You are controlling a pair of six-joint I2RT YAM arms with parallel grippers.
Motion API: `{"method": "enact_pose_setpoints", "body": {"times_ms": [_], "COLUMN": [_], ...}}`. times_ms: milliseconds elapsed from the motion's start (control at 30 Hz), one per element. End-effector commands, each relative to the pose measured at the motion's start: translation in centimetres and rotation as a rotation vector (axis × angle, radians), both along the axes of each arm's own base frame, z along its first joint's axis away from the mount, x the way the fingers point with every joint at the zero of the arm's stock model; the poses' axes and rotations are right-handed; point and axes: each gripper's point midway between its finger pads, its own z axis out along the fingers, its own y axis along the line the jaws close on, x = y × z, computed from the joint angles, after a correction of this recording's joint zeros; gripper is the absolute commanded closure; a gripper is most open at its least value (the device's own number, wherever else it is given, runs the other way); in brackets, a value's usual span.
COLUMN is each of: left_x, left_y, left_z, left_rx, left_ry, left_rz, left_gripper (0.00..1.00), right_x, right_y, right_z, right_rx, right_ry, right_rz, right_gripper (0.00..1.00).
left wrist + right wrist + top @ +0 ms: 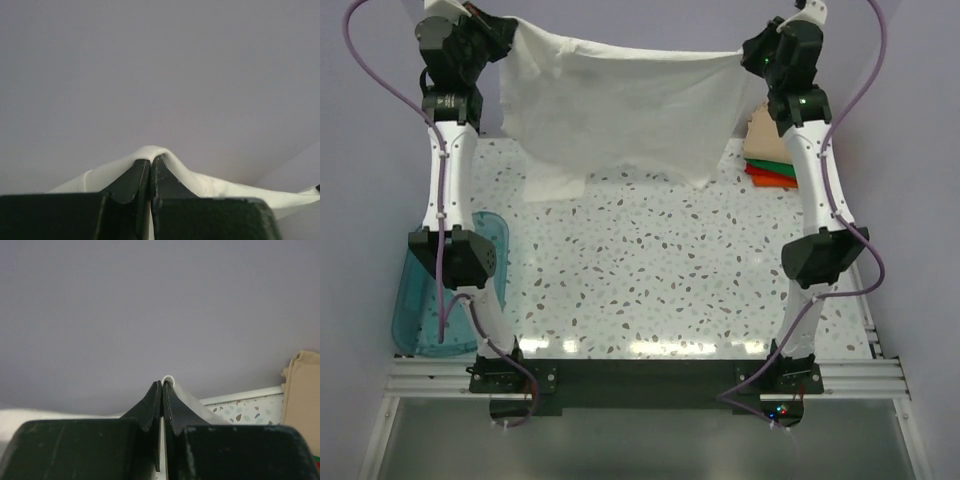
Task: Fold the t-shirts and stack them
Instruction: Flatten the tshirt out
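My left gripper [151,163] and right gripper [162,388] each pinch the top edge of the white t-shirt [620,105], which hangs unfolded between them, with the stack of folded tees [762,140] lying beside the right jaws.

Robot lab, speckled table [650,270], aluminium frame [430,375]

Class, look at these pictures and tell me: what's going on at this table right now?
The robot holds a white t-shirt stretched out above the far side of the table. Its left end effector and right end effector are each shut on the shirt's top edge, and the rest hangs down. A folded stack of tan, green and orange-red t-shirts lies at the far right.
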Motion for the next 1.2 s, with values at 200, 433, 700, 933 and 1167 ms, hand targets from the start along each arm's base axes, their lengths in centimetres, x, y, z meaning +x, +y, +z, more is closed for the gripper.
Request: {"method": "enact_pose_setpoints", "body": {"times_ms": [200,433,700,933,1167], "left_x": [-7.0,-12.5,-21.5,-27.2,-32.1], "left_y": [0.7,-0.1,-1.5,-1.2,1.3], "left_z": [0.3,-16.2,-35.2,-39.2,-42.0], "left_rx": [-0.012,-0.130,-0.227,-0.216,-0.191], "left_ry": [-0.059,0.256,0.650,0.754,0.863], "left_rz": [-0.062,-0.053,0.002,0.081,0.283], "left_gripper": [1.00,1.00,0.90,0.39,0.38], "right_x": [-4.2,-10.1,-20.3,-25.4,-28.0], "right_y": [-4.8,-6.3,-8.3,-8.9,-8.6], "right_z": [-3.0,-18.2,-35.2,-39.8,-37.7], "right_rx": [0.073,0.099,0.151,0.152,0.142], "right_ry": [0.009,0.336,0.717,0.880,0.815], "right_rz": [-0.052,-0.070,-0.147,-0.132,-0.111], "right_gripper": [1.00,1.00,1.00,0.75,0.51]}}
